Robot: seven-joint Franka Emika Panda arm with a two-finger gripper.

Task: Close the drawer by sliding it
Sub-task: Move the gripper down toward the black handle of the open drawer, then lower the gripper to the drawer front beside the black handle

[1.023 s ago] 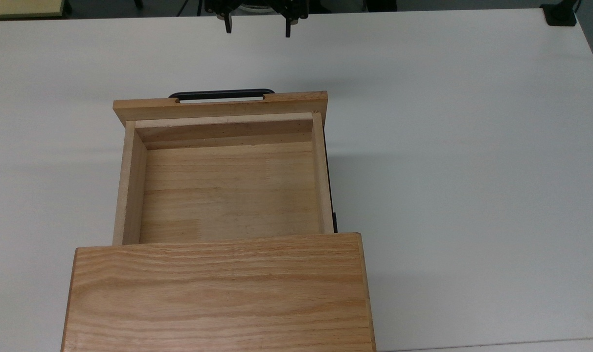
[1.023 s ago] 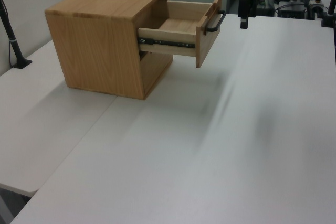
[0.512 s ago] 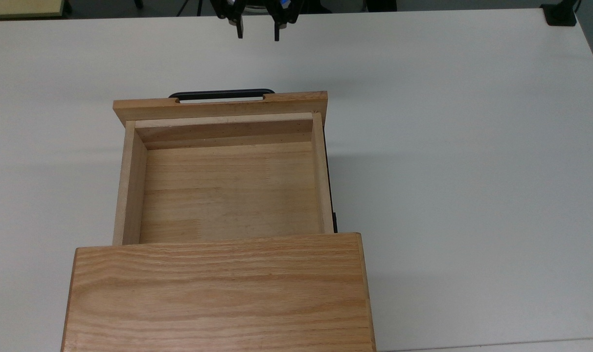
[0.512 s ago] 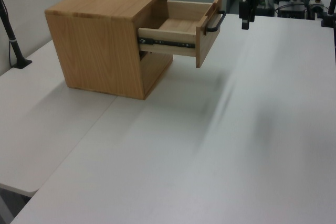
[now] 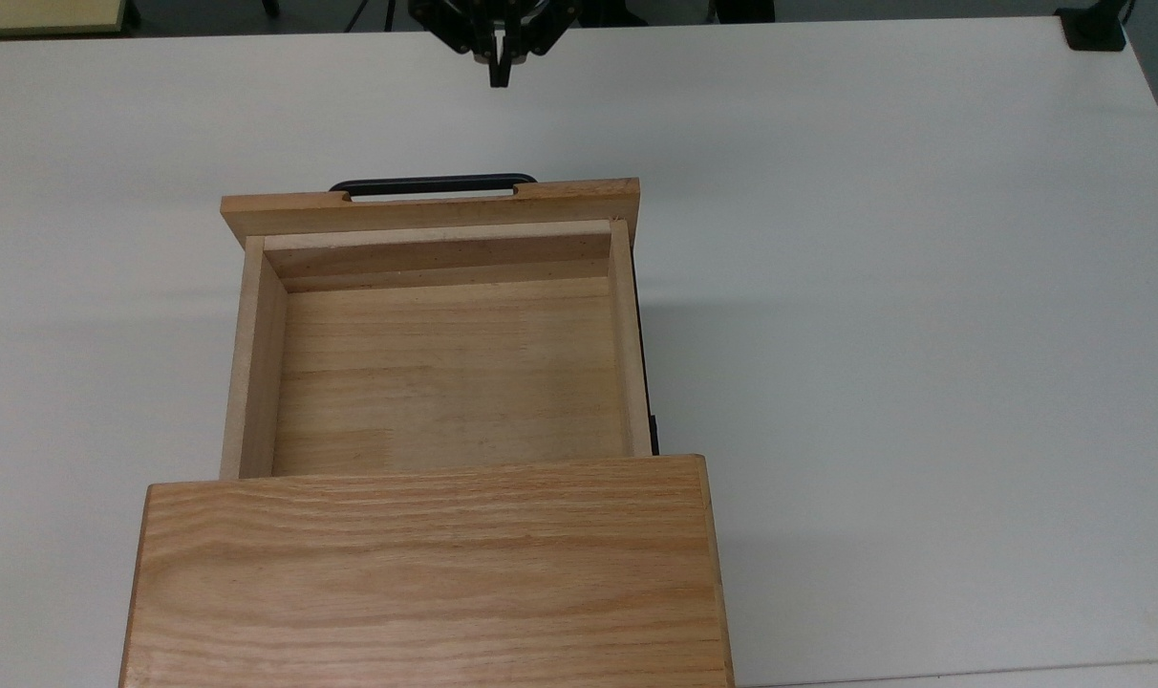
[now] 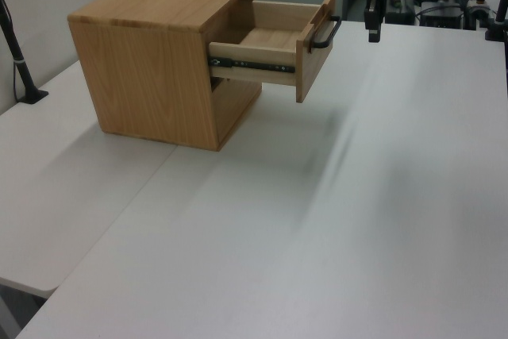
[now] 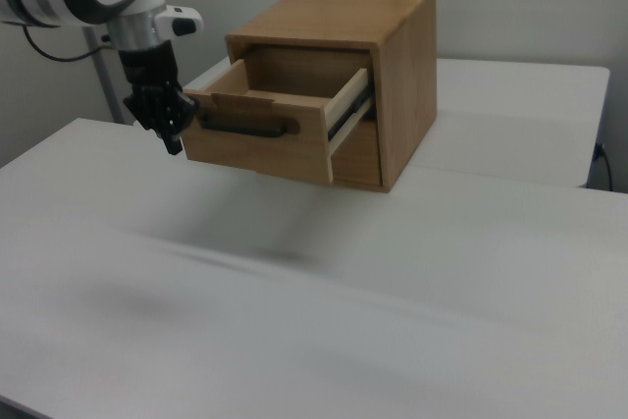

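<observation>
Here the white surface (image 5: pixel 923 287) carries an oak-grained cabinet (image 5: pixel 426 573), and the drawer (image 5: pixel 445 373), a pale wooden tray with a wider flat front panel, juts far out of the cabinet's upper opening on dark side rails. Its thin black bar handle (image 5: pixel 433 182) faces the gripper (image 5: pixel 499 78), which hangs above the surface well apart from the handle with its fingers together on nothing.
</observation>
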